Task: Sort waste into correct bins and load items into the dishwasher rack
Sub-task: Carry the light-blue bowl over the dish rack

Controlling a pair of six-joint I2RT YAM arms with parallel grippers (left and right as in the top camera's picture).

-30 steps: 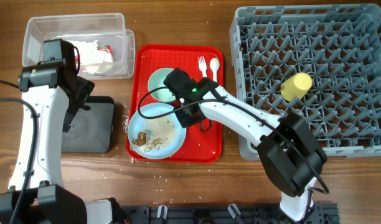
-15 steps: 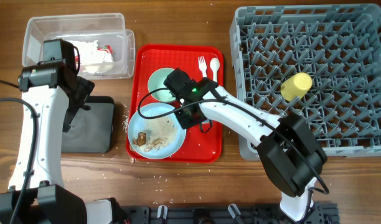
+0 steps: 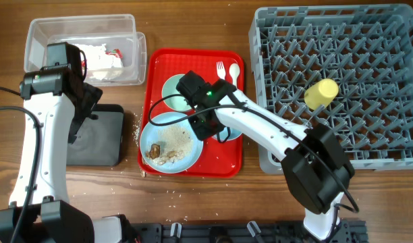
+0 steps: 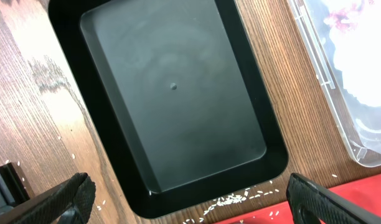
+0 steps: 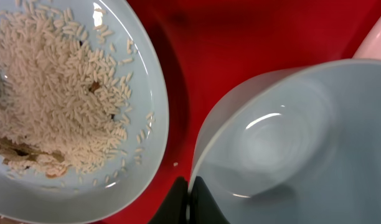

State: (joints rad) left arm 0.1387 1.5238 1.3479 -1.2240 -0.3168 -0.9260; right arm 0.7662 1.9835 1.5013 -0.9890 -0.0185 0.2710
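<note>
The right pincer [image 5: 190, 188] is closed tight on the thin rim of the light blue bowl [image 5: 284, 137], one dark finger on each side of the wall. The bowl looks tipped in the wrist view, though whether its base has left the surface is hard to say from here. Just beside it, with a strip of the red tray [image 5: 240, 43] between them, lies the light blue plate [image 5: 141, 180], which carries a spread of white rice [image 5: 60, 99] and some brown scraps [image 3: 154, 150] near its lower left edge.

From overhead, the pale mint bowl [image 3: 170, 88] sits on the same red tray behind the plate, partly hidden by the arm. The white fork [image 3: 219, 69] and spoon [image 3: 233, 71] lie side by side at the tray's far right corner.

To the right of the tray stands the grey dishwasher rack [image 3: 368, 40], and the yellow-green cup [image 3: 321, 92] lies on its side among the pegs.

On the other side, the left pincer [image 4: 189, 198] hangs fully spread and holds nothing, above the black tray [image 4: 172, 93], which is bare inside. Loose crumbs [image 4: 231, 199] dot the counter [image 4: 28, 74] between the black tray and the red one. The clear tub [image 3: 38, 34] sits behind the black tray and holds the crumpled napkins [image 3: 98, 57] with a red scrap.
</note>
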